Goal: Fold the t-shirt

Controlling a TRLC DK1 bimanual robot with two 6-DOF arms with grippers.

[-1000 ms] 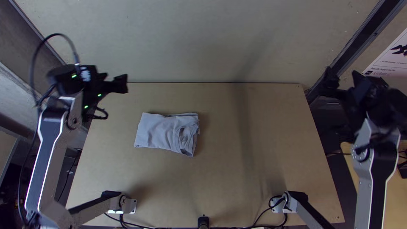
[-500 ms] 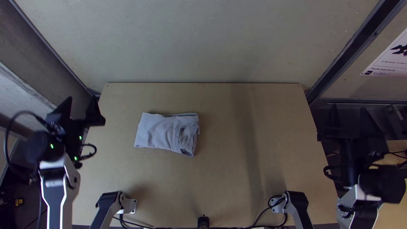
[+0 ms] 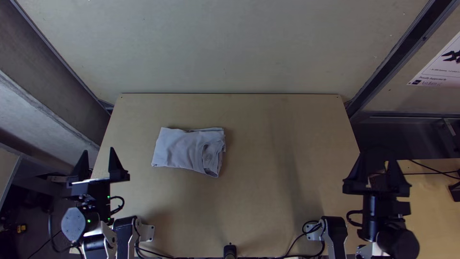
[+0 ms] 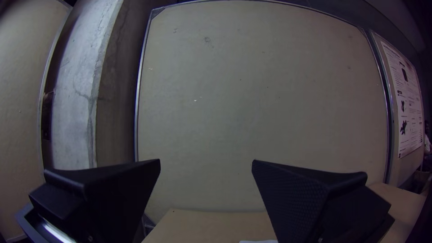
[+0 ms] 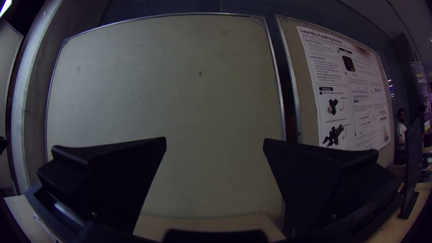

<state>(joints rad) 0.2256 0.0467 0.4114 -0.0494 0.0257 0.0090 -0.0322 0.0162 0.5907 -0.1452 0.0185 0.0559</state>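
Nearest, at six o'clock on the table [image 3: 268, 192], stood a short black post [image 3: 230, 251]. The left base [image 3: 147, 233] sat at seven o'clock and the right base [image 3: 314, 234] at five, with a black cable [image 3: 323, 245] looped beside the right one. Farther up, by the table's three o'clock edge, was the right gripper [image 3: 377, 159], its two wide fingers spread apart and pointing towards twelve. At nine o'clock, over the opposite edge, the left gripper [image 3: 98, 151] pointed the same way, also released, with a broad gap between its fingertips. Each wrist view gave the same state: the left gripper [image 4: 207, 160] and the right gripper [image 5: 215, 139] both had their fingers wide apart, nothing held between them, and the pale board [image 3: 225, 48] beyond. A little farther off, towards ten o'clock from the table's middle, the shirt [image 3: 184, 149] lay flat on the wood in a compact, roughly rectangular bundle, well apart from both grippers. It was light grey and lightly creased, its neck opening up at its three o'clock end, with layered cloth along that side. Past the table's far edge, at twelve, rose the board; a dark beam [image 3: 407, 55] slanted up at one o'clock, and a white poster [image 3: 438, 67] hung at two.
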